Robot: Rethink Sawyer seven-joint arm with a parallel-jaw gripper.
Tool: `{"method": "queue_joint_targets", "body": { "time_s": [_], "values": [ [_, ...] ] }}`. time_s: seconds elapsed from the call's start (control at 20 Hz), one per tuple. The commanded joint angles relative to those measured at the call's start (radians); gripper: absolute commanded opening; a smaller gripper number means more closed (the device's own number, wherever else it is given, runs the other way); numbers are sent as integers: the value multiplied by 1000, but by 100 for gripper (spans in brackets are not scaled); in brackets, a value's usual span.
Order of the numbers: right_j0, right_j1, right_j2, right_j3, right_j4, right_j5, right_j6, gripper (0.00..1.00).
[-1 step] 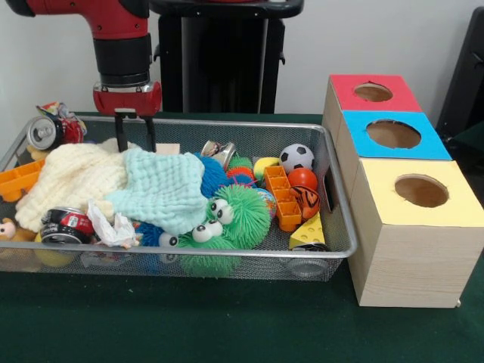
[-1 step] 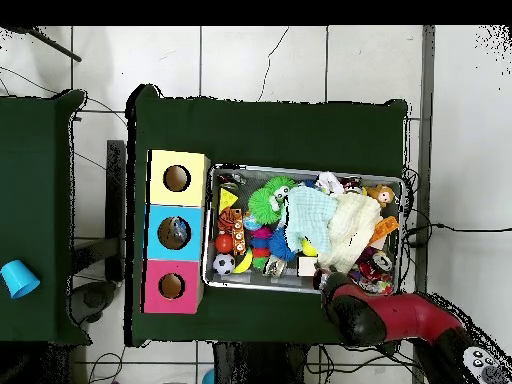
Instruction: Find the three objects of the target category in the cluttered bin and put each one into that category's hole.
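**Wire bin, contents under search; arm poised at far rim**

Nearest, on the dark green table cloth point(image 1: 189, 318): a silver wire-mesh bin point(image 1: 227, 257), rectangular, packed full. Along its near wall sit a green rubbery spiky toy with googly eyes point(image 1: 227, 219), a crushed red and black drinks can point(image 1: 66, 225), a scrap of crumpled white paper point(image 1: 112, 227) and a yellow cheese-shaped wedge point(image 1: 308, 231).

Mid-bin: a pale mint waffle-weave cloth point(image 1: 162, 189), soft and folded, overlapping a cream waffle-weave cloth point(image 1: 72, 175) to its left. Both hide whatever lies beneath. To the right lie an orange plastic gridded block point(image 1: 281, 195), an orange ball with tiger stripes point(image 1: 304, 198) and a small black-and-white football point(image 1: 296, 156).

Right of the bin: a row of three light wooden boxes, each with a round hole, topped yellow point(image 1: 420, 189) nearest, then blue point(image 1: 393, 134), then red point(image 1: 372, 92).

Far rim, left: a second crushed can point(image 1: 54, 128) on the edge, and the red and black gripper point(image 1: 136, 132), its two thin dark fingers apart and empty, tips just above the cream cloth.

Judgement: the step is still searching; no target category is evident. The next move likely calls for lowering onto a cloth to shift it, or picking an exposed item.
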Motion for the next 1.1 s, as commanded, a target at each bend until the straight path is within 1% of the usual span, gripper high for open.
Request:
{"method": "queue_joint_targets", "body": {
  "time_s": [0.05, 0.25, 0.35, 0.5, 0.7, 0.8, 0.95, 1.1],
  "values": [
    [-21, 25, 33, -80, -73, 7, -75, 0],
    [-22, 25, 30, -80, -75, -4, -64, 0],
    [-19, 9, 39, -76, -68, 33, -86, 0],
    [-22, -15, 51, -63, -42, 51, -82, 0],
    [-14, -68, 60, -33, -2, 85, -78, 0],
    [-27, -129, 90, 11, 62, 137, -84, 0],
    [-40, -257, 139, 88, 191, 244, -104, 0],
    [-41, -348, 166, 137, 284, 310, -115, 0]
  ]
}}
